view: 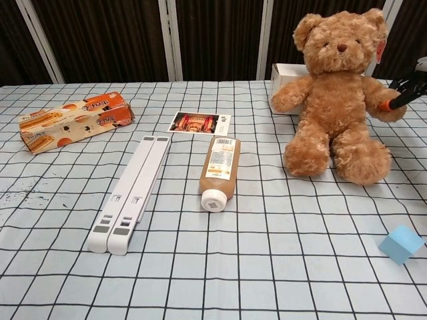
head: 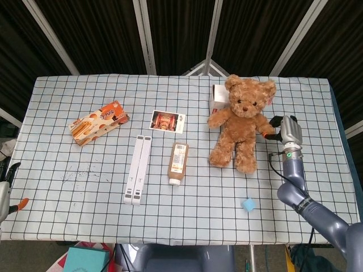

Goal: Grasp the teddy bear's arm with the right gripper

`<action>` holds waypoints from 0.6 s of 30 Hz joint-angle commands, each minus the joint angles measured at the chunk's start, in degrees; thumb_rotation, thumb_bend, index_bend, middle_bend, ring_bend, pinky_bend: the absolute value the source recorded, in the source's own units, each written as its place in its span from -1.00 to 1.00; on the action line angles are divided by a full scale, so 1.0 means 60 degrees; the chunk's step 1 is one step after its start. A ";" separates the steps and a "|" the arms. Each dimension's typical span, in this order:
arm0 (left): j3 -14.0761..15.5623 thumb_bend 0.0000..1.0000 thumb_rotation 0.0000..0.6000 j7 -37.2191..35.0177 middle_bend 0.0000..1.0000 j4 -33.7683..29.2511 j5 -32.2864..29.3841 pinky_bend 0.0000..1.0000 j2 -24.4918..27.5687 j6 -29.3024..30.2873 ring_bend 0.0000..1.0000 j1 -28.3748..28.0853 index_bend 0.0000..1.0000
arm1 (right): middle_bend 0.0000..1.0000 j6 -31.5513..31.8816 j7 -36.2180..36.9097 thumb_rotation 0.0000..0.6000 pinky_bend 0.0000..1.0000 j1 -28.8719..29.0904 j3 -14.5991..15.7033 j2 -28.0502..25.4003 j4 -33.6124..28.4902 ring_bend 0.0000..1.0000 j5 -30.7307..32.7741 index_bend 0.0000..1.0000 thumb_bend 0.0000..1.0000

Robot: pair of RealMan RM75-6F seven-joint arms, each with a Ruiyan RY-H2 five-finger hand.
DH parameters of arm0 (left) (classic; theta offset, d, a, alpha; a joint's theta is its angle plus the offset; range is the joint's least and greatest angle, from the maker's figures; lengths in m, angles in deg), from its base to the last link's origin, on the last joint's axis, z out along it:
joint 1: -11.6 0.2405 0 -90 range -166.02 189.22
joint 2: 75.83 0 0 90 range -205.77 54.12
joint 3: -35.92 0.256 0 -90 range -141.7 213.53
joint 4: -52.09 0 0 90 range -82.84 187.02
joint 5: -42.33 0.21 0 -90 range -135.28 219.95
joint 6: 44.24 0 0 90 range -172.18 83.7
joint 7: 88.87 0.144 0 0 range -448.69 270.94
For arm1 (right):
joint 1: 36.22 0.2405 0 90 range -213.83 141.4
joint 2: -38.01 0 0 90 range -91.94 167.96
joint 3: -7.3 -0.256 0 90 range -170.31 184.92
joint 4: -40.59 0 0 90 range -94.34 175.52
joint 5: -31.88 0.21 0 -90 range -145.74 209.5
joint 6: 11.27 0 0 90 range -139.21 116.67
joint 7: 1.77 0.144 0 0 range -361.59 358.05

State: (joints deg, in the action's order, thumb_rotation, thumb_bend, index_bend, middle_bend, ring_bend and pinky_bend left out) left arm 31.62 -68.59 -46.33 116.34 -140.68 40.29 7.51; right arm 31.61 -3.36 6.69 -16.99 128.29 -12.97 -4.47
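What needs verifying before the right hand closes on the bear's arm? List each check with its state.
1. Teddy bear sitting upright on the table: ok.
2. Right hand beside the bear's arm: ok.
3. Fingers actually wrapped around that arm: cannot tell; only an orange fingertip shows against the fur.
4. White box behind the bear, away from the arm being grasped: ok.
5. Blue cube away from the bear: ok.
6. Left hand far away at the opposite table edge: ok.
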 commanded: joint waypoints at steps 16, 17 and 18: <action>-0.0012 -0.52 1.00 -0.0040 -1.00 0.0006 -0.0028 -0.94 0.0022 0.0010 -1.00 -0.0004 -0.74 | 0.19 0.0094 -0.0133 1.00 -1.00 -0.0023 -0.0042 0.0014 -0.0120 -0.25 -0.0178 0.20 -0.23; -0.0011 -0.52 1.00 -0.0033 -1.00 0.0000 -0.0026 -0.94 0.0019 0.0017 -1.00 -0.0003 -0.74 | 0.19 0.0144 -0.0136 1.00 -1.00 -0.0031 -0.0063 -0.0019 -0.0189 -0.25 -0.0195 0.20 -0.23; -0.0010 -0.52 1.00 -0.0029 -1.00 -0.0003 -0.0023 -0.94 0.0019 0.0028 -1.00 0.0000 -0.74 | 0.19 0.0167 -0.0154 1.00 -1.00 -0.0045 -0.0068 -0.0046 -0.0247 -0.25 -0.0190 0.20 -0.23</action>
State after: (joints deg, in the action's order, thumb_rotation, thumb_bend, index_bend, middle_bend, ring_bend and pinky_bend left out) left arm 31.56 -68.77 -46.34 116.19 -140.56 40.44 7.51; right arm 32.41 -4.28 6.48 -17.25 128.23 -14.17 -5.48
